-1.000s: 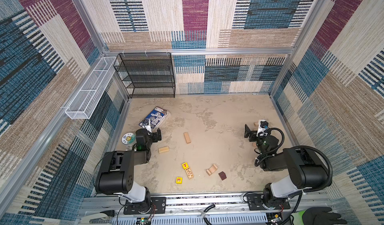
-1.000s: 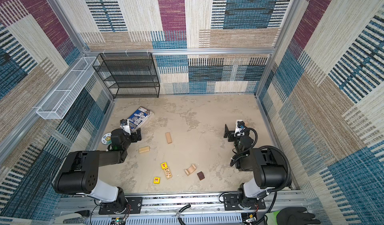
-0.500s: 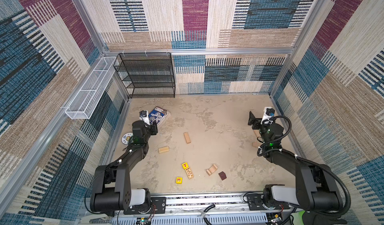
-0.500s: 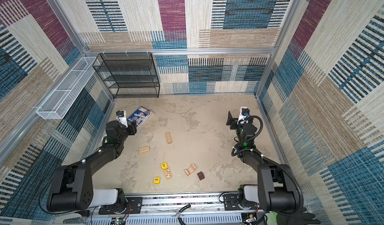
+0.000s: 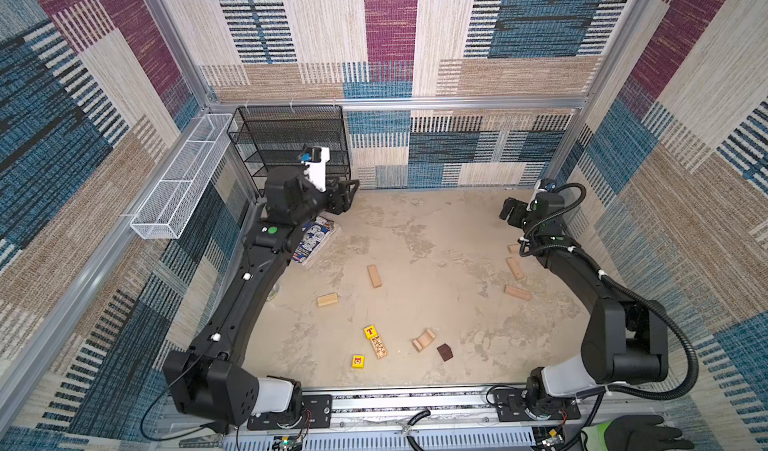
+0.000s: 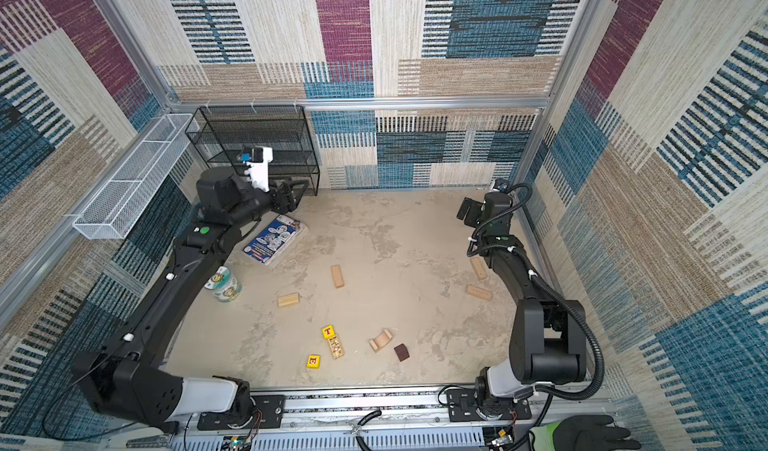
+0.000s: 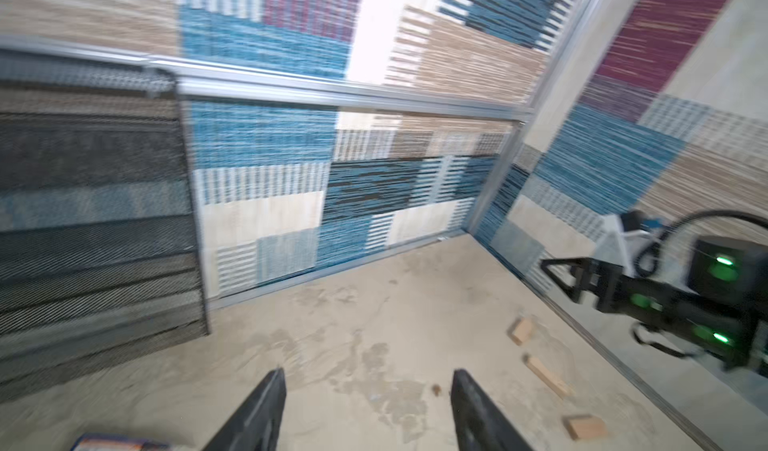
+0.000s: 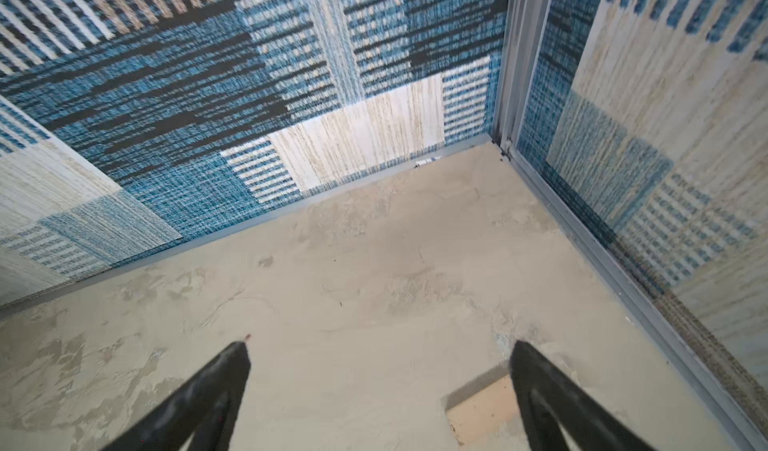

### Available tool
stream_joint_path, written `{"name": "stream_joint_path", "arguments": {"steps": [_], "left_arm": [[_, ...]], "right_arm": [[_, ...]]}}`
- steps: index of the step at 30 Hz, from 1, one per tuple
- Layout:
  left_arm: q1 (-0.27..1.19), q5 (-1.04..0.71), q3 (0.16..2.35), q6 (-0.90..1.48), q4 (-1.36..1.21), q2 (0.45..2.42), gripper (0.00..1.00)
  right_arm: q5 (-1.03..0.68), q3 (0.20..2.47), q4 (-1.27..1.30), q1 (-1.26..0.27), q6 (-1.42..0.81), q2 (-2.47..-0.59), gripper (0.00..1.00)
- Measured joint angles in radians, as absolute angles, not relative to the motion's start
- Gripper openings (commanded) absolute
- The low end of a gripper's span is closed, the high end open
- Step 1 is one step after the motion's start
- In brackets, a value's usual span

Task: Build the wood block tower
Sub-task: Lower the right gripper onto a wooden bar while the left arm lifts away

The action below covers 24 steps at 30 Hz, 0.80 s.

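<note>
The wood blocks lie scattered on the sandy floor, none stacked. In both top views I see a pale bar [image 5: 374,276], another pale bar [image 5: 327,300], a yellow T cube [image 5: 370,331] touching a printed bar [image 5: 379,347], a small yellow cube [image 5: 358,361], an arch [image 5: 424,340] and a dark brown cube [image 5: 444,352]. Three more pale bars [image 5: 514,268] lie under the right arm. My left gripper [image 5: 347,197] [image 7: 368,374] hangs open and empty high at the back left. My right gripper [image 5: 508,214] [image 8: 380,347] is open above a pale block [image 8: 478,411] near the back right corner.
A black mesh shelf [image 5: 291,145] stands at the back left, right behind the left gripper. A white wire basket [image 5: 178,178] hangs on the left wall. A blue printed packet [image 6: 274,237] and a round tub with a white printed lid lie beneath the left arm. A gloved hand [image 5: 636,432] rests at the front right.
Both arms have unfolded and stretched toward the back. The left gripper rose from beside the packet to the shelf. The right gripper moved toward the back right corner. No block has moved.
</note>
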<state>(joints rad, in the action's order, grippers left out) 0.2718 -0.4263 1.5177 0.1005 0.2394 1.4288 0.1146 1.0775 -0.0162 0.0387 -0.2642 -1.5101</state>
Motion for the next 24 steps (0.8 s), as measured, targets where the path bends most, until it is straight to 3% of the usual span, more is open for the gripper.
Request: {"name": "stream_joint_path", "arguments": {"steps": [6, 11, 13, 19, 22, 24], "left_arm": [[0.402, -0.36, 1.607, -0.01, 0.519, 1.523, 0.74], [0.411, -0.242, 1.625, -0.01, 0.698, 1.568, 0.69], [0.411, -0.205, 1.64, -0.007, 0.731, 1.561, 0.63], [0.413, -0.132, 1.575, -0.002, 0.728, 1.453, 0.63], [0.413, -0.14, 1.524, -0.008, 0.704, 1.395, 0.65], [0.414, -0.156, 1.499, -0.023, 0.683, 1.364, 0.75]], "right_arm": [[0.061, 1.078, -0.11, 0.044, -0.324, -1.534, 0.96], [-0.037, 1.032, -0.133, 0.059, -0.339, -1.545, 0.92], [-0.064, 0.995, -0.134, 0.06, -0.339, -1.543, 0.88], [-0.096, 0.937, -0.146, 0.07, -0.312, -1.567, 0.71], [-0.098, 0.922, -0.147, 0.077, -0.309, -1.593, 0.67], [-0.098, 0.919, -0.149, 0.079, -0.304, -1.608, 0.66]]}}
